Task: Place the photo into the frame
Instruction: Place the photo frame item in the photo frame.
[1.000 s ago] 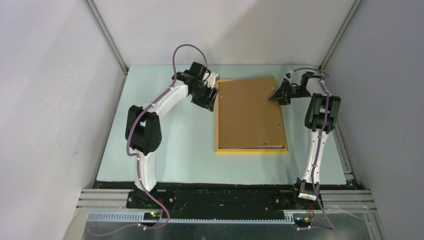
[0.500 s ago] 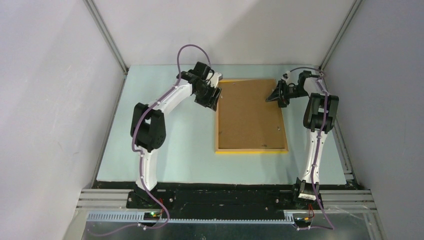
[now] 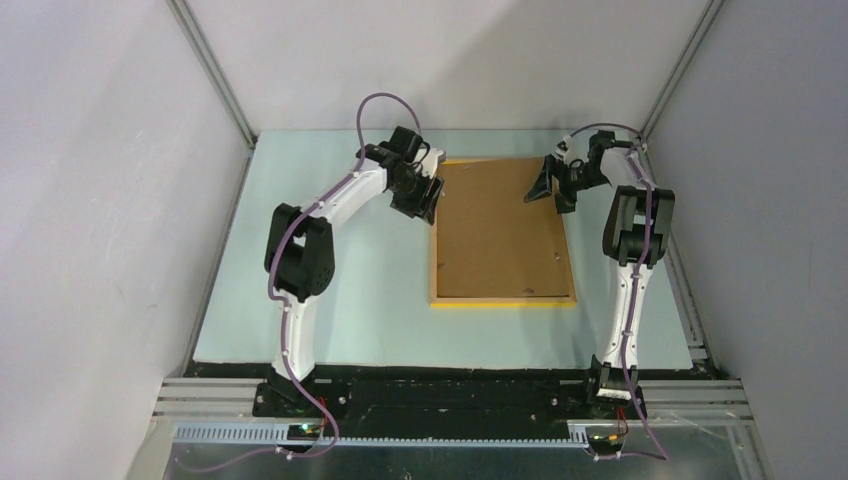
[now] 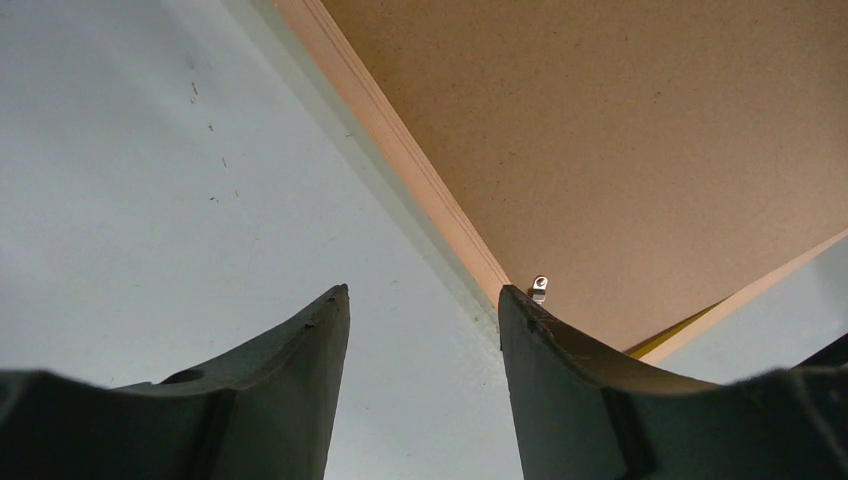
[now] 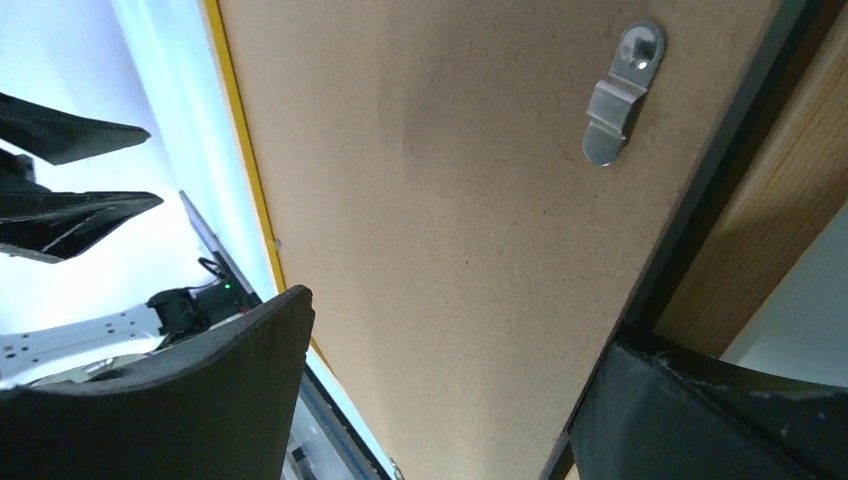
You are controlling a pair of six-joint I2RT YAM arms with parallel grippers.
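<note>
The frame [image 3: 437, 250], with narrow yellow-orange edges, lies flat on the pale mat with a brown backing board [image 3: 497, 230] resting askew on it. The photo is hidden. My left gripper [image 3: 428, 200] stands open at the frame's far left edge. In the left wrist view it [image 4: 424, 292] is over bare mat, its right finger close to the frame's wooden rim [image 4: 400, 170] and a small metal tab [image 4: 540, 287]. My right gripper [image 3: 540, 190] hangs open over the frame's far right corner. In the right wrist view it [image 5: 455, 320] spans the board [image 5: 450, 200] without gripping it.
A metal turn clip [image 5: 622, 95] sits on the board near the frame's dark inner rim. The enclosure's grey walls close in at left, right and back. The arm bases stand on the black rail [image 3: 450, 395] at the near edge.
The right gripper opened and let go of the backing board, whose skewed far end still covers part of the frame's rim. The right gripper drew back slightly. The left arm shifted a little.
</note>
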